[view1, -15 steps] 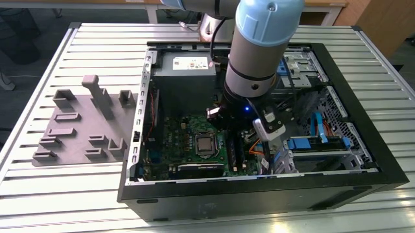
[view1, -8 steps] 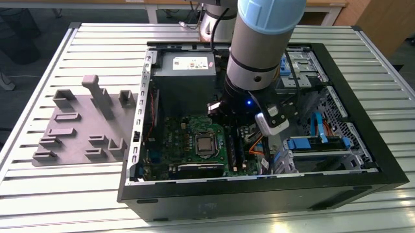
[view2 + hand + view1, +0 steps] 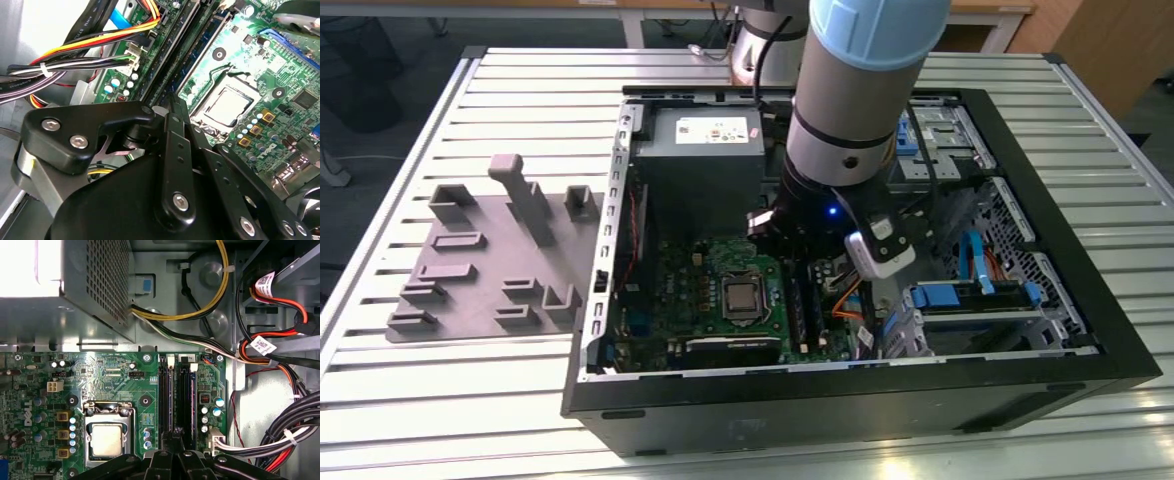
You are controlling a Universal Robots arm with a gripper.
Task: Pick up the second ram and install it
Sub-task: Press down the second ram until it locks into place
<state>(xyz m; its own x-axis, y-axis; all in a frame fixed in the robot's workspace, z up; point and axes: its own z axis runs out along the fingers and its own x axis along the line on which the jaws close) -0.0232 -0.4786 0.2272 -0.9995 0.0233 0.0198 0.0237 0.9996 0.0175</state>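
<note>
The silver-and-blue robot arm (image 3: 854, 100) is reaching down into the open black desktop computer case (image 3: 854, 400), so the step in hand looks like seating the second ram. The black metal gripper (image 3: 172, 440) hangs right over the long black memory slots (image 3: 177, 395) on the green motherboard (image 3: 115, 380), just beside the square silver processor socket (image 3: 106, 440).

To do it well, the stick probably has to stay parallel to its slot and dead upright, notch matched and the end latches open. Then it needs a straight push down with even pressure at both ends. Any tilt and it'll likely jam or seat on one end only. The bundle of coloured power cables (image 3: 280, 435) next to the slots is worth staying clear of too.

In both wrist views the gripper's jaws are drawn narrow, pretty much together. The blue-green stick isn't pinched between them; whether it's already sitting in a slot, can't tell, the gripper body hides that spot
</note>
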